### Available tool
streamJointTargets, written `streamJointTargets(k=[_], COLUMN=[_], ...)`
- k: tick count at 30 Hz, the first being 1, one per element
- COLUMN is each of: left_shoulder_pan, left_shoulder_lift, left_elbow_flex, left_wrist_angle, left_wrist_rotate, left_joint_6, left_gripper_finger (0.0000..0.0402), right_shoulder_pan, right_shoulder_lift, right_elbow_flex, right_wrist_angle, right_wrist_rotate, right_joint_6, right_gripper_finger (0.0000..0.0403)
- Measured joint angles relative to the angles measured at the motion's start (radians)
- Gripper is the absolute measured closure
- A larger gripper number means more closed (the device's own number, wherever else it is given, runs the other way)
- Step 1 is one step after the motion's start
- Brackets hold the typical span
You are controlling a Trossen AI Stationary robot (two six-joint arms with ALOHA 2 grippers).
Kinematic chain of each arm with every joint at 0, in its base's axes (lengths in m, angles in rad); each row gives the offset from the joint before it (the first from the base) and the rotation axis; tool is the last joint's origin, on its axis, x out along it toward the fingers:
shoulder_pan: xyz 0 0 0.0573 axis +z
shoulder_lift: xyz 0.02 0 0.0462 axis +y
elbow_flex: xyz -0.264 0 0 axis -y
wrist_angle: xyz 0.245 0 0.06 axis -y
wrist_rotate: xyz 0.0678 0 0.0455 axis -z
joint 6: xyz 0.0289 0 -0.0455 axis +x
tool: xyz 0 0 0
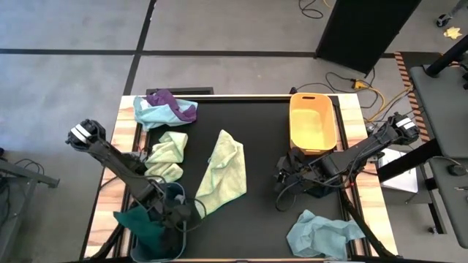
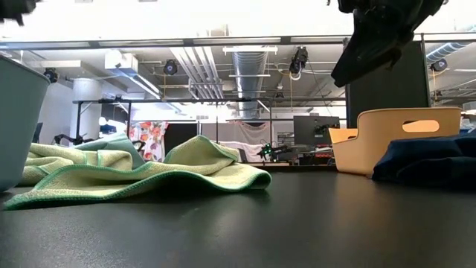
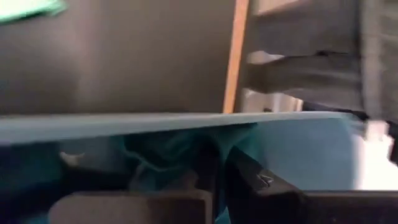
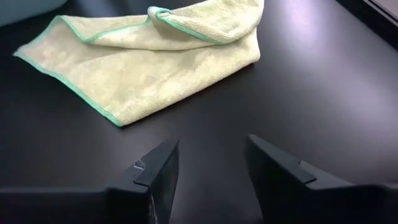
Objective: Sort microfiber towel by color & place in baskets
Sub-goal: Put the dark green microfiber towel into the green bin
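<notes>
My left gripper (image 1: 184, 212) reaches down into the light blue basket (image 1: 170, 191) at the table's near left corner, shut on a dark teal towel (image 1: 135, 223) that spills over the basket's left side. My right gripper (image 4: 211, 165) hovers open above the mat, right of a light green towel (image 1: 223, 172) lying flat. A second light green towel (image 1: 167, 153), a light blue and purple pile (image 1: 164, 109) and a light blue towel (image 1: 322, 234) lie on the table. The orange basket (image 1: 313, 124) stands at the far right. My left gripper has a bunch of the dark teal towel (image 3: 177, 158) between its two fingers (image 3: 261, 183), which stand close together below the basket's rim (image 3: 155, 123). It comes slanting down from the table's left. Blur hides which part of the towel and how many layers.
A dark blue towel (image 2: 431, 160) lies on the table under my right arm, beside the orange basket (image 2: 394, 138). Bare black mat (image 1: 256, 219) lies between the green towel and the light blue one. Wooden strips (image 1: 110, 168) edge the table.
</notes>
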Motion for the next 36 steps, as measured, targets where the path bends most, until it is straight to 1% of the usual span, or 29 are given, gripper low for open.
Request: streamJointTargets(k=[2, 5, 8, 11, 13, 14, 19, 21, 23, 26, 29, 31, 33, 36], left_shoulder_pan=[-0.002, -0.001, -0.002, -0.004, -0.009, -0.014, -0.062, -0.095, -0.14, -0.216, -0.278, -0.298, -0.3, -0.295], left_shoulder_lift=[0.001, 0.0, -0.001, -0.002, -0.002, -0.002, 0.005, 0.01, 0.012, 0.012, 0.013, 0.013, 0.014, 0.014], left_elbow_flex=[-0.018, -0.028, -0.007, 0.06, 0.129, 0.171, 0.388, 0.451, 0.485, 0.474, 0.416, 0.367, 0.322, 0.269], left_wrist_angle=[0.0, 0.003, -0.018, -0.095, -0.203, -0.283, -0.718, -0.833, -0.891, -0.881, -0.881, -0.883, -0.854, -0.802], left_wrist_rotate=[0.004, 0.068, 0.127, 0.178, 0.179, 0.169, 0.044, 0.004, -0.005, 0.041, 0.097, 0.097, 0.088, 0.033], left_joint_6=[-0.043, -0.123, -0.165, -0.175, -0.165, -0.152, -0.034, -0.002, 0.005, -0.032, -0.097, -0.142, -0.156, -0.155], left_gripper_finger=[0.0399, 0.0379, 0.0344, 0.0303, 0.0277, 0.0265, 0.0209, 0.0193, 0.0184, 0.0182, 0.0186, 0.0189, 0.0193, 0.02], right_shoulder_pan=[0.0, 0.0, 0.0, 0.0, 0.0, -0.001, -0.021, -0.034, -0.046, -0.058, -0.066, -0.069, -0.07, -0.071], right_shoulder_lift=[0.0, 0.0, 0.0, 0.0, 0.0, 0.0, 0.0, 0.0, 0.0, 0.0, 0.0, 0.0, 0.0, 0.0], right_elbow_flex=[0.0, 0.0, 0.0, 0.0, 0.0, 0.0, 0.0, 0.0, 0.0, 0.0, 0.0, 0.0, 0.0, 0.0], right_wrist_angle=[-0.002, -0.005, -0.014, -0.023, -0.023, -0.023, -0.023, -0.022, -0.022, -0.022, -0.02, -0.019, -0.019, -0.019], right_wrist_rotate=[0.0, 0.0, 0.001, 0.0, 0.0, 0.0, 0.0, 0.0, 0.0, 0.0, 0.001, 0.009, 0.024, 0.025], right_joint_6=[0.0, 0.0, 0.0, 0.001, 0.001, 0.001, 0.001, 0.001, 0.001, 0.001, 0.0, -0.011, -0.018, -0.021], right_gripper_finger=[0.0223, 0.022, 0.0218, 0.0218, 0.0219, 0.0219, 0.0212, 0.0208, 0.0204, 0.0202, 0.0203, 0.0204, 0.0203, 0.0201])
